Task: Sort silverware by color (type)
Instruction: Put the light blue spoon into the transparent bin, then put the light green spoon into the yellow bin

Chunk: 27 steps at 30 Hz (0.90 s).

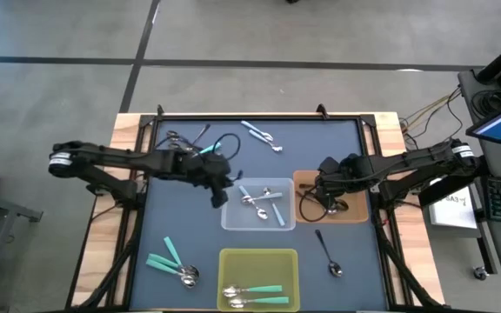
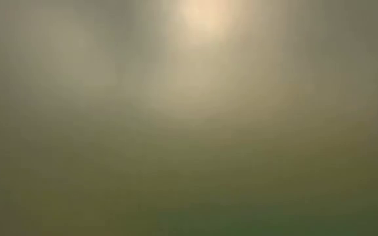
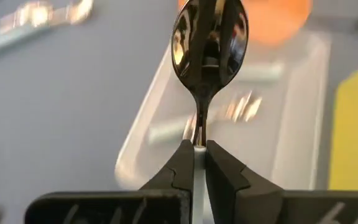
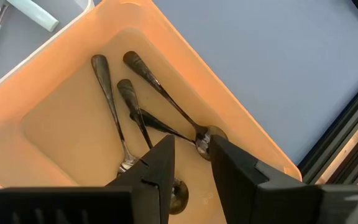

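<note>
My left gripper (image 1: pixel 218 193) hovers at the left edge of the clear bin (image 1: pixel 230 219) and is shut on a spoon (image 3: pixel 209 43), whose shiny bowl sticks out ahead of the fingers. Light-blue spoons (image 1: pixel 263 204) lie in the clear bin. My right gripper (image 4: pixel 191 158) is open above the brown bin (image 4: pixel 67 134), its fingers over several dark-handled spoons (image 4: pixel 138 106) lying flat on the bin's floor. Teal spoons (image 1: pixel 255 294) lie in the yellow-green bin (image 1: pixel 259 257). The low view shows only blur. My left gripper (image 3: pixel 199 146) pinches the spoon between its two fingers just behind the thin neck (image 3: pixel 199 127), where a pale handle shows in the gap. The fingers lie along the spoon. The spoon is lifted clear above the mat and the clear bin, bowl pointing away from the gripper.
Loose on the dark mat lie teal spoons (image 1: pixel 170 261) near the left, one dark spoon (image 1: pixel 329 252) near the right, two light-blue spoons (image 1: pixel 262 133) at the far side and dark spoons (image 1: pixel 181 139) far left. A raised frame (image 1: pixel 259 116) borders the mat.
</note>
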Each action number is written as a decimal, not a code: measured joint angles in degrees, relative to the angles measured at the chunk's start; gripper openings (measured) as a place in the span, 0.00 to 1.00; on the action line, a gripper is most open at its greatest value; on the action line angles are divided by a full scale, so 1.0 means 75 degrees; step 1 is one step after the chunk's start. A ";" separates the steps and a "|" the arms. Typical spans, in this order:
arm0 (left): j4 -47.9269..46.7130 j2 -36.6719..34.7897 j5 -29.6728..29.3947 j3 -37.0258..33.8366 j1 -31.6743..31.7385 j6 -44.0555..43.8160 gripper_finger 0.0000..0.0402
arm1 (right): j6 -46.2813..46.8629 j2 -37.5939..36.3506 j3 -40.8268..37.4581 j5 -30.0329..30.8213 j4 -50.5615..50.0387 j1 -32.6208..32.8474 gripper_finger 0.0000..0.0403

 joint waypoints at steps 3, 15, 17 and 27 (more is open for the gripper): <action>0.0883 0.0290 0.0066 0.0130 0.0000 0.0003 0.01 | -0.0060 0.0000 0.0000 0.0000 0.0003 0.0000 0.24; 0.0804 0.2321 0.2137 0.1612 -0.0060 -0.0027 0.04 | -0.0167 0.0000 0.0000 0.0000 -0.0005 0.0000 0.24; 0.0279 0.2665 0.2636 0.2144 -0.0125 0.0025 0.07 | -0.0181 0.0000 0.0000 0.0000 -0.0004 0.0000 0.24; -0.2444 0.3539 0.2827 0.3829 -0.0425 0.1144 0.15 | -0.0207 0.0000 -0.0053 0.0000 -0.0020 0.0000 0.24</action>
